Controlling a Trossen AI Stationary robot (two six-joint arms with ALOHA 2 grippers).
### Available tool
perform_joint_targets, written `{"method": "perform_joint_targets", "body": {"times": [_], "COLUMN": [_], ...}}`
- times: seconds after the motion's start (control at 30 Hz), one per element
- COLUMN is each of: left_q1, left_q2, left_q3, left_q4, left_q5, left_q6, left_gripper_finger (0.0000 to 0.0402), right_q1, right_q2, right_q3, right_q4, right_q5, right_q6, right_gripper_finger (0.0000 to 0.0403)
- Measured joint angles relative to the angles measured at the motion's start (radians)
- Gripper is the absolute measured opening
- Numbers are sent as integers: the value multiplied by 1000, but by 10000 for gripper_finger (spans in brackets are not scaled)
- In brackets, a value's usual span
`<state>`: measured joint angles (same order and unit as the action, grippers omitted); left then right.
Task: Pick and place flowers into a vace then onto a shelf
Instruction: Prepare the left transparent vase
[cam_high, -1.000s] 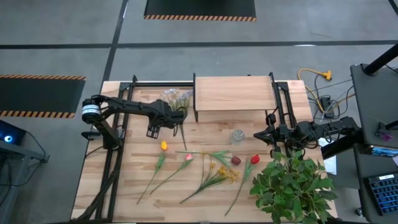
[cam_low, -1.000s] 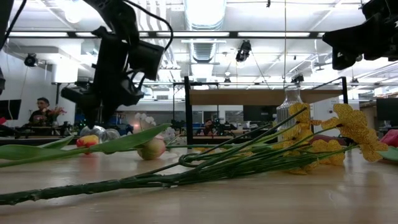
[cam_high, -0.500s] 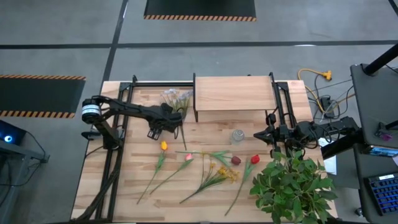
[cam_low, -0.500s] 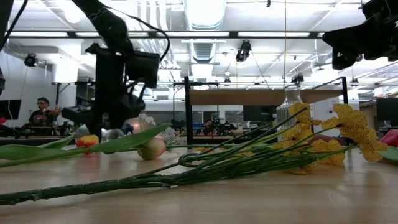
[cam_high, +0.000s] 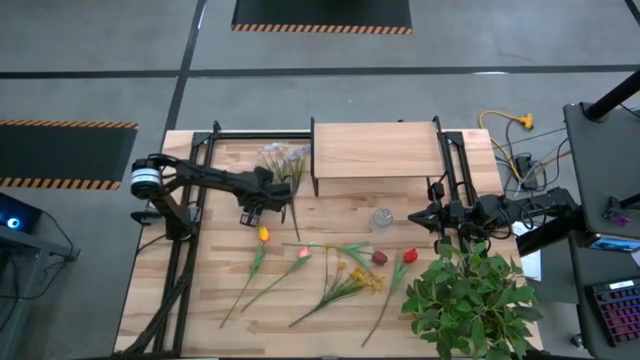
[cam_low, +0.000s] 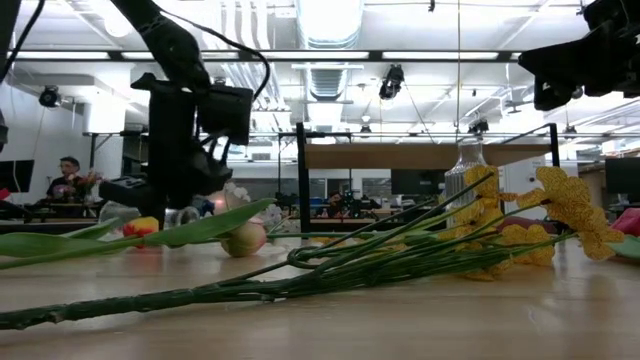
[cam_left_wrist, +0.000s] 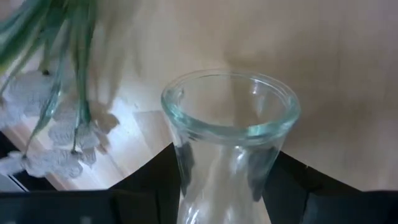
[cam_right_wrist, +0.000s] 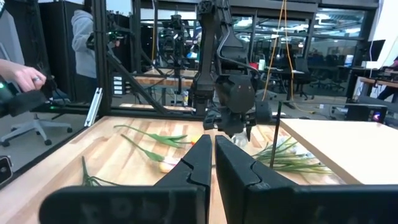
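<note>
My left gripper (cam_high: 258, 205) points steeply down at the table's left middle, shut on a clear glass vase (cam_left_wrist: 230, 106) that its own body hides in the high view. Pale blue-white sprigs (cam_high: 283, 158) lie just beyond it, by the shelf's left legs. Other flowers lie flat on the tabletop: a yellow one (cam_high: 263, 235), a pink one (cam_high: 303, 254), yellow blossoms (cam_high: 365, 278), a dark red one (cam_high: 380, 258) and a red one (cam_high: 409, 257). The shelf (cam_high: 375, 150) stands at the far middle. My right gripper (cam_high: 418, 216) waits shut and level at the right. My left gripper has the vase's narrow neck (cam_left_wrist: 186, 163) between its two fingers, just under the flared rim. The fingers (cam_left_wrist: 287, 180) come slanting down from above, one on each side of the neck. The vase stands upright with its mouth up; its base is out of view.
A second clear glass vase (cam_high: 382, 218) stands upright between the shelf and my right gripper. A bushy leafy plant (cam_high: 470, 300) fills the near right corner. Black frame rails run along the table's left (cam_high: 185, 260) and right (cam_high: 462, 170) sides. A person (cam_low: 68, 180) sits beyond the table.
My left gripper has sunk toward the table and tipped steeper downward. The flowers and my right gripper have kept their places.
</note>
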<state>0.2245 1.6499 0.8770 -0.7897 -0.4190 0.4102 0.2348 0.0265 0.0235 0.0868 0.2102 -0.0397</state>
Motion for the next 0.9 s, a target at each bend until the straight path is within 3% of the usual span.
{"method": "perform_joint_targets", "body": {"times": [0.27,0.4,0.7,0.9], "left_q1": [-2,-23,-103,-147], "left_q2": [-44,-130,-519,-763], "left_q3": [69,58,-129,-303], "left_q4": [-12,8,327,390], "left_q5": [2,0,8,-104], "left_q6": [-404,-497,-621,-789], "left_gripper_finger": [156,156,156,156], "right_q1": [0,0,1,0], "right_q2": [0,0,0,0], "right_q3": [0,0,0,0], "right_q4": [0,0,1,1], "right_q5": [0,0,0,0], "right_q6": [6,6,11,8], "right_gripper_finger": [13,13,13,13]}}
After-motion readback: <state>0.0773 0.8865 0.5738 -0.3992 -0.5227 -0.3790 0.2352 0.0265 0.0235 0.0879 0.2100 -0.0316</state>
